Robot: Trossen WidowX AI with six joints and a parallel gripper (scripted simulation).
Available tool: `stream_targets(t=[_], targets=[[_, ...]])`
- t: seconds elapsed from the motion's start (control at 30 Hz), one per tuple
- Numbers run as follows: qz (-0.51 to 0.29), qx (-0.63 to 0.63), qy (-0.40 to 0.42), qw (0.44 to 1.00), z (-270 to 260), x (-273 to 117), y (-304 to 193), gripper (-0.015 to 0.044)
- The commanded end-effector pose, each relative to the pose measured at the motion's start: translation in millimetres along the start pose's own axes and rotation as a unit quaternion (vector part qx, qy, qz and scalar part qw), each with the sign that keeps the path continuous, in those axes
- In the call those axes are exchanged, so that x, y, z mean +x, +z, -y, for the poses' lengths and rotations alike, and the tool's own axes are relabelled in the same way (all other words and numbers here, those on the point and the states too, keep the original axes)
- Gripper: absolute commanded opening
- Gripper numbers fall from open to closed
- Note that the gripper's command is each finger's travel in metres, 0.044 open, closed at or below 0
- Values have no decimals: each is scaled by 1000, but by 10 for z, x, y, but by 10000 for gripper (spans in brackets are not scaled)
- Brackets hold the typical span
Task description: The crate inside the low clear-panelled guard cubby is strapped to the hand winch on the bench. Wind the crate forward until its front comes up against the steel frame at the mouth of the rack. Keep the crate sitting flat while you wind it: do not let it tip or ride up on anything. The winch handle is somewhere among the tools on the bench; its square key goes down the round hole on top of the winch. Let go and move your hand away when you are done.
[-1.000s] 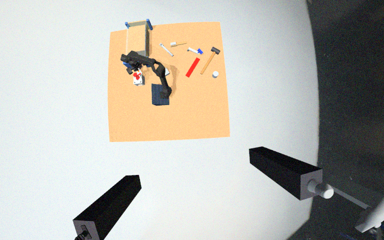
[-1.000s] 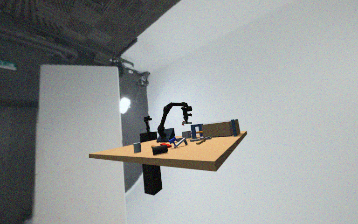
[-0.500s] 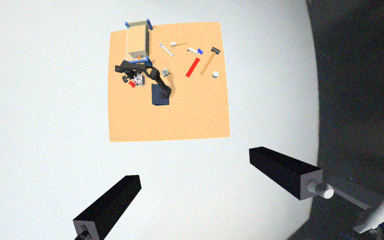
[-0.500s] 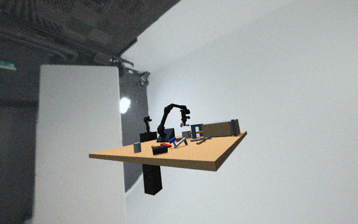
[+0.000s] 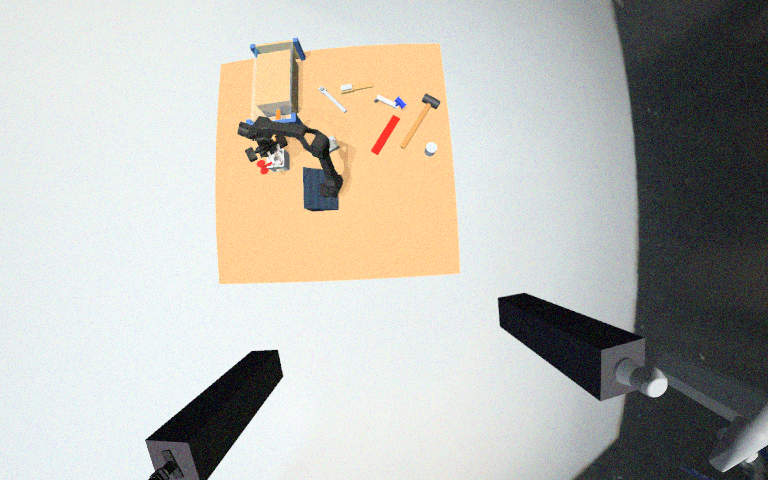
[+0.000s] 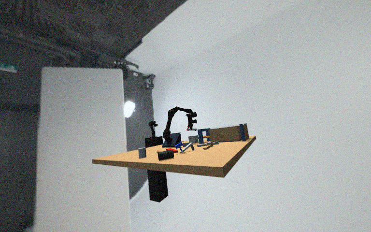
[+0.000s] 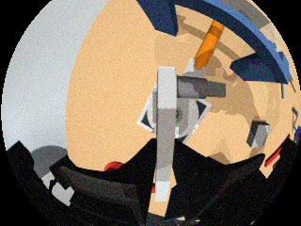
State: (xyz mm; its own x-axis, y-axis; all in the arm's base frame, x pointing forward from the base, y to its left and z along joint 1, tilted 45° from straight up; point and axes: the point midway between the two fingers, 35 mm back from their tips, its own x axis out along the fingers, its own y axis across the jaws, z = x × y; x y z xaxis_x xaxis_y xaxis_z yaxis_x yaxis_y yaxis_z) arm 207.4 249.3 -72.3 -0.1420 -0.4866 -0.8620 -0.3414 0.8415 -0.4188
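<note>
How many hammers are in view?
1: the black-headed hammer, lying on the bench beside the red bar. None seems hidden.

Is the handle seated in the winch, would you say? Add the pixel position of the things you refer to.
Out: the exterior view shows the handle [image 5: 272, 164] [image 6: 192, 129] [image 7: 166, 118] held above the winch [image 5: 285, 163] [image 6: 192, 139] [image 7: 189, 123], a gap between.

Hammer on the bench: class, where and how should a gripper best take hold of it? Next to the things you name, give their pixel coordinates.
Grip the hammer [image 5: 416, 124] [image 6: 165, 155] mid-handle, probably from above, fingers closing across the wood: the handle is long and slim and lies along the bench, while the black head looks bulkier.
</note>
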Motion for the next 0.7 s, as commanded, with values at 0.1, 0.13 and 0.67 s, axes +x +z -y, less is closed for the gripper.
stream_targets(t=[0.1, 0.13, 0.67], targets=[[2, -3, 52, 999, -3, -3, -11, 0], [2, -3, 64, 998, -3, -3, -11, 0], [7, -2, 191, 982, 1, 1, -8, 0]])
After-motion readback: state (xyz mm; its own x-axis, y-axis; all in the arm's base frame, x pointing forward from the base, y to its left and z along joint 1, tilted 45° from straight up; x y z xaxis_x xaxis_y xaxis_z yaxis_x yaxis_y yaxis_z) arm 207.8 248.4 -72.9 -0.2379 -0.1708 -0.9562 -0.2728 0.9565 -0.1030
